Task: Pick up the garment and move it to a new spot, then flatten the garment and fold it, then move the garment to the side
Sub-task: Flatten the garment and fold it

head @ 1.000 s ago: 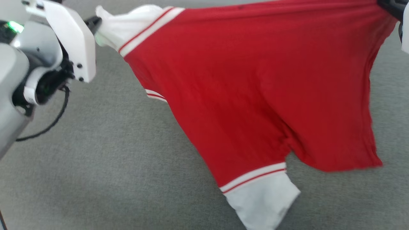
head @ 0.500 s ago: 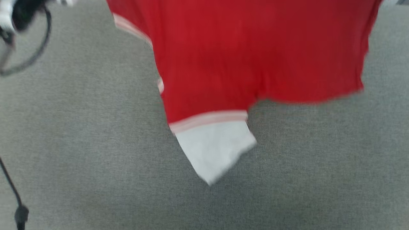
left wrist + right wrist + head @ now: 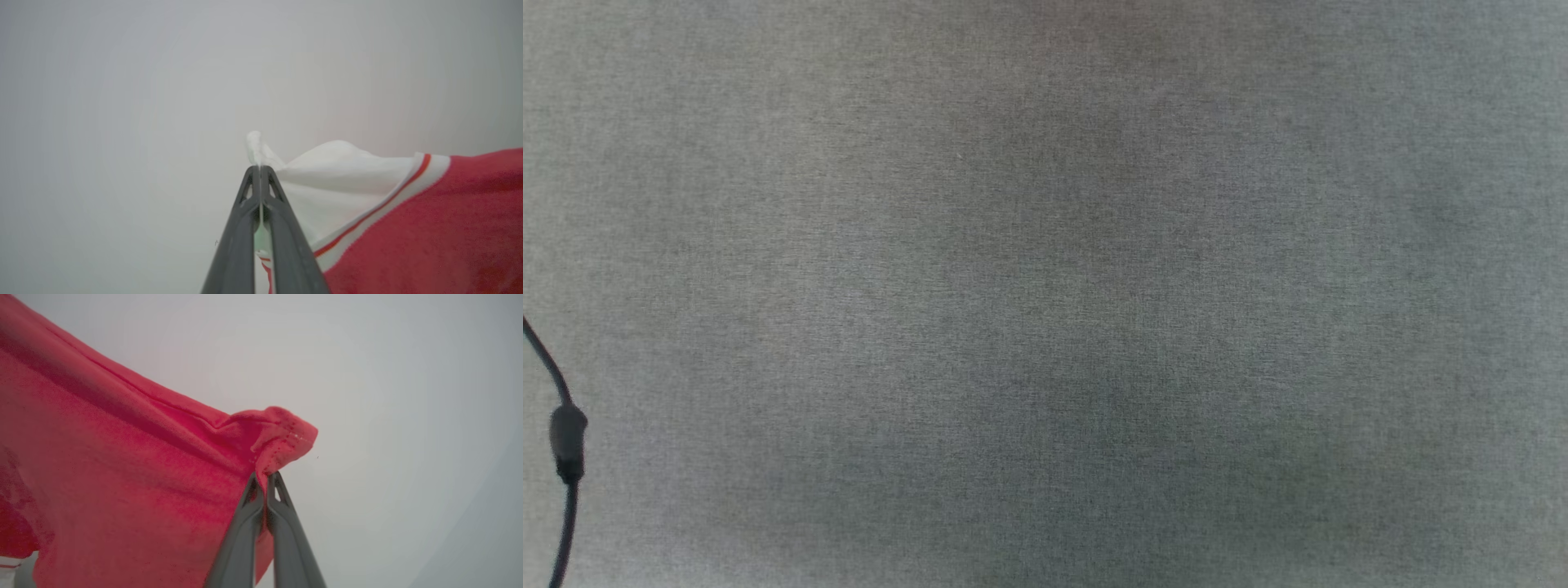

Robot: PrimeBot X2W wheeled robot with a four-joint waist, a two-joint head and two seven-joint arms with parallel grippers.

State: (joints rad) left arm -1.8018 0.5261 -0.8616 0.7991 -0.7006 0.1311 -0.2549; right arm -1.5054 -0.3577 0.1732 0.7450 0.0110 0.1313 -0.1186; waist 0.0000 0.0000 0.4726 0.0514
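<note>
The garment (image 3: pixel 429 228) is a bright red shirt with white sleeve ends and thin striped trim, held up in the air by two of its corners. In the left wrist view my left gripper (image 3: pixel 260 168) is shut on the tip of a white sleeve end, and the red body spreads away to the right. In the right wrist view my right gripper (image 3: pixel 267 474) is shut on a stitched red hem corner of the garment (image 3: pixel 122 469), and the fabric hangs off to the left.
The head view looks down on a plain grey fabric surface (image 3: pixel 1045 294). A thin black cable (image 3: pixel 564 441) with a thicker lump on it runs along the left edge. Behind the fabric both wrist views show a pale blank background.
The garment and both arms rose toward the top of the head view and passed out of it, leaving bare grey surface; the cable at the left edge shifted up in the view.
</note>
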